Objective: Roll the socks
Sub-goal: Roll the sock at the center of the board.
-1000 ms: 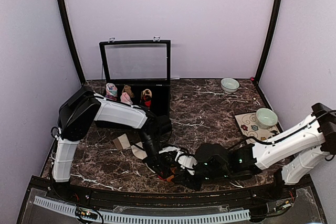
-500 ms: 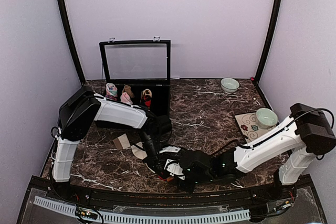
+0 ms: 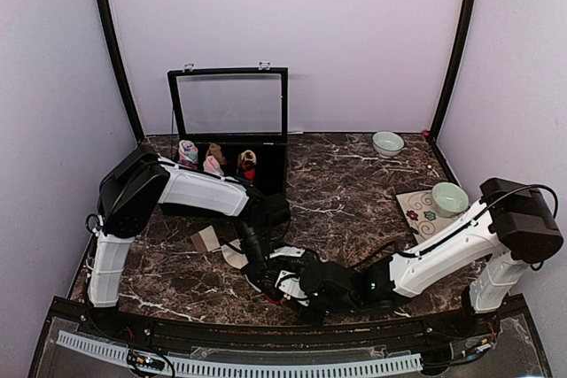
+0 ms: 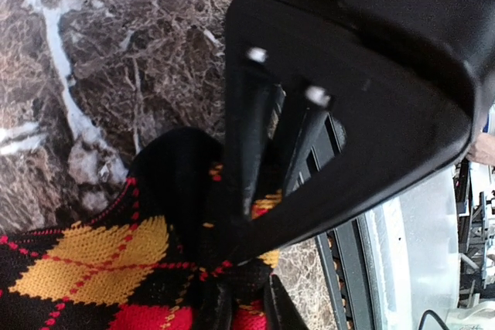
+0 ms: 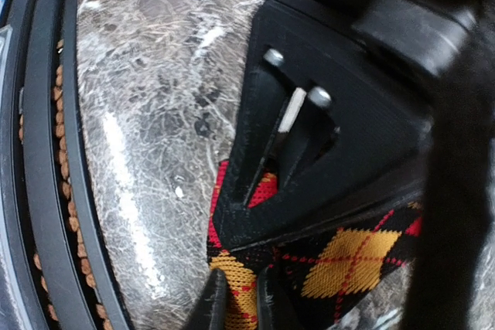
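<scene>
The black argyle sock (image 4: 85, 253) with yellow and red diamonds lies bunched on the marble near the table's front edge (image 3: 273, 297). My left gripper (image 4: 246, 311) is shut on a fold of it, with fabric squeezed between the two fingers. From the right, my right gripper (image 5: 240, 303) is shut on the sock's yellow and red edge (image 5: 348, 256). In the top view the two grippers meet over the sock, the left gripper (image 3: 264, 273) beside the right gripper (image 3: 297, 288). The cream sock (image 3: 232, 256) with a brown end lies just behind, partly hidden by the left arm.
A black case with its lid raised (image 3: 229, 104) stands at the back left and holds rolled sock bundles (image 3: 213, 158). A bowl (image 3: 387, 143) sits at the back right. Another bowl (image 3: 449, 196) rests on a patterned mat (image 3: 415, 214). The table's front rail (image 3: 266, 334) is close below.
My right arm has reached further left to the argyle sock and its jaws have closed on the fabric. The left arm has stayed in place on the sock.
</scene>
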You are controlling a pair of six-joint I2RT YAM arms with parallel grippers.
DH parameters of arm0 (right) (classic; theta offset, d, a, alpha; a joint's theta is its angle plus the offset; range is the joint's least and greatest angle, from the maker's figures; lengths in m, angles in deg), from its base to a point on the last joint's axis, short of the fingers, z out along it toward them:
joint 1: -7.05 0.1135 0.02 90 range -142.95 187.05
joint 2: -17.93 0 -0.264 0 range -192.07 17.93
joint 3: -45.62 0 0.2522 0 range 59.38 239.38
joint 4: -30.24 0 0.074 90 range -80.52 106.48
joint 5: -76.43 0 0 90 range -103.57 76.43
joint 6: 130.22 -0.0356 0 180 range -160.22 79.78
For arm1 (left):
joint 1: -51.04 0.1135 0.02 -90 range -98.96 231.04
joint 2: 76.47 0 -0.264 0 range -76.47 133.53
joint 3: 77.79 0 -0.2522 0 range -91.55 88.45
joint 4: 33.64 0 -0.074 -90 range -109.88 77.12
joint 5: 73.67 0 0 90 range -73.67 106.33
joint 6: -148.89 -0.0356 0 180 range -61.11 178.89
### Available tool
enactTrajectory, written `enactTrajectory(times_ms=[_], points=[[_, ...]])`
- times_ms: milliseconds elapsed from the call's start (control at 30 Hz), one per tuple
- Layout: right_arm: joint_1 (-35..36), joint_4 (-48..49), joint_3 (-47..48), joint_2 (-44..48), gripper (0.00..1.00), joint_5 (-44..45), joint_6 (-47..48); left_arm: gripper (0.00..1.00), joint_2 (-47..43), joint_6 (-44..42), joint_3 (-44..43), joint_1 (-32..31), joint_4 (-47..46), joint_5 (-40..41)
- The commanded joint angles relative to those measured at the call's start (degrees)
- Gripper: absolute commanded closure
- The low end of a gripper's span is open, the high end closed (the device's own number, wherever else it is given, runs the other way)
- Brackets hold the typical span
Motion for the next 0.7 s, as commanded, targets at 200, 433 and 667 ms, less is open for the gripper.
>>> enactTrajectory(times_ms=[200,433,667], points=[[0.3,4.3,-5.7,-5.1,1.00,-4.9,-10.0,0.65,-1.1,4.3,2.8,1.4,-3.5,14.2],[-0.5,5.0,-10.8,-3.9,1.00,-7.6,-14.3,0.36,-9.9,2.9,5.0,8.7,-1.3,16.0],[-2.6,3.0,-13.0,-2.7,1.00,-10.5,-15.1,0.38,-12.0,3.2,6.7,11.5,-3.5,15.0]])
